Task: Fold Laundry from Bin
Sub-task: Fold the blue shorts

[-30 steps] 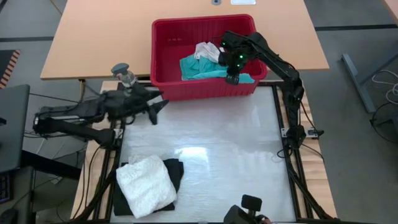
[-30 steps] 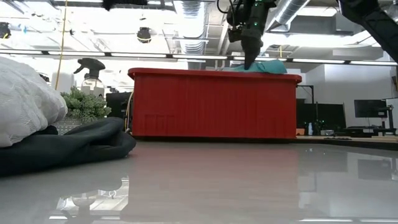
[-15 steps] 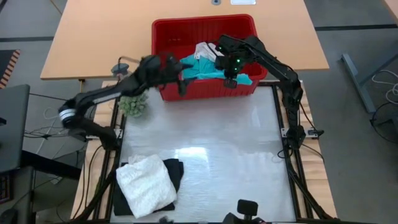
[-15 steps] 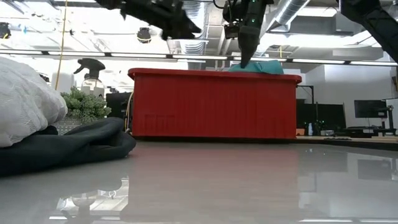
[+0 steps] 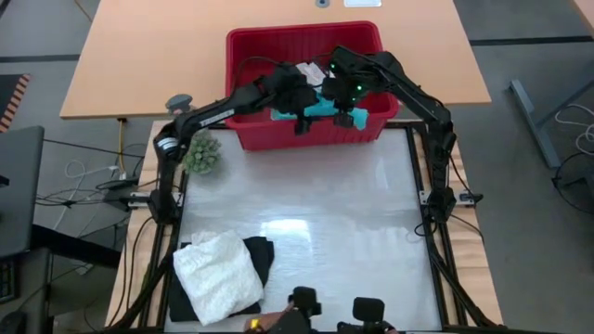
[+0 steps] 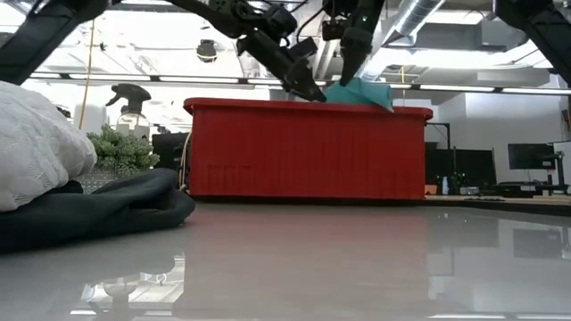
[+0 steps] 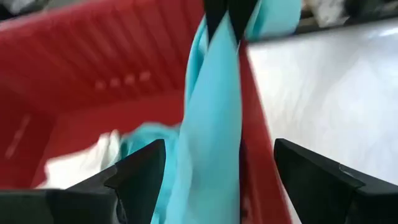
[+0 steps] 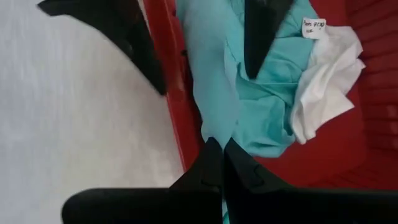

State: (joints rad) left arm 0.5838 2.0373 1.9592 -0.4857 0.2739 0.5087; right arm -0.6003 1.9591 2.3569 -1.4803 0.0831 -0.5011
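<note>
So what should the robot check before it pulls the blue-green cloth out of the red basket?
1. Right gripper shut on the teal garment: ok, its fingers are pinched together on the cloth.
2. Left gripper open and lined up with the hanging cloth: ok, one finger stands on each side of it.
3. Cloth lifted over the bin rim: ok, it shows above the rim in the low view.
4. White garment left lying in the bin: cannot tell, it touches the teal one.
5. Folded pile lying off to the side at the table's near corner: ok.
</note>
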